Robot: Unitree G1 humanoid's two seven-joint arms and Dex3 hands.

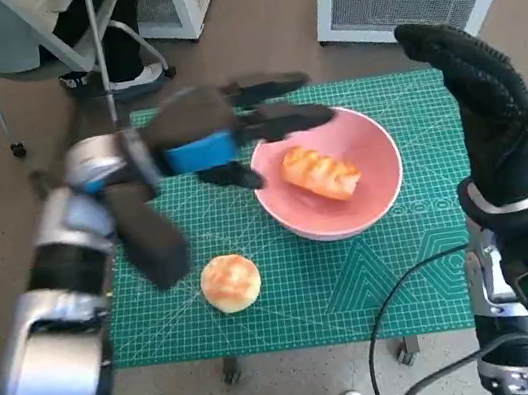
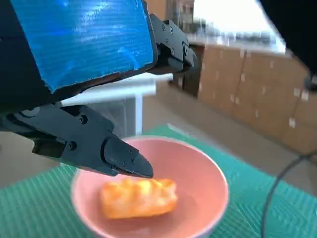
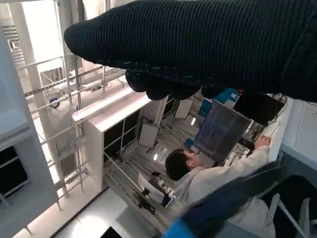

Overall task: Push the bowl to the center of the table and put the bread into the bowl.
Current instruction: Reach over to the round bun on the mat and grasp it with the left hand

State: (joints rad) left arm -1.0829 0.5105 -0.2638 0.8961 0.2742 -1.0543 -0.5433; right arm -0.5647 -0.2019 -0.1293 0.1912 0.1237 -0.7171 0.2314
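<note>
Shallow pink ceramic-looking bowl [image 1: 330,178] sits on the green gridded cutting mat [image 1: 379,280] covering the tabletop, a little toward the robot's right of the mat's middle. Inside it lies one elongated golden-brown glazed bread piece [image 1: 321,172], long axis running diagonally from the bowl's far-left toward its near-right. A second bread, a round golden bun [image 1: 230,282], rests on the mat outside the bowl, near the front edge, toward the left arm's side.

Left hand [image 1: 214,140], black with blue tape on its back, hovers just over the bowl's left rim, released: fingers apart, nothing between them. Left wrist view agrees: black fingertips [image 2: 126,161] hang above the bread in the bowl without touching it.

Right hand [image 1: 488,109], in black knitted glove, raised beyond the bowl's right side, well off the mat surface; fingers extended, grasping nothing as far as I can see.

Key relation: the round bun lies nearer to and below the left hand, back toward the robot's body from it. Left arm is clearly closer to the bun than the right. Judgement: if the bun also goes in, the left hand would pull back and down toward it; the bowl may need a slight nudge leftward to centre.
</note>
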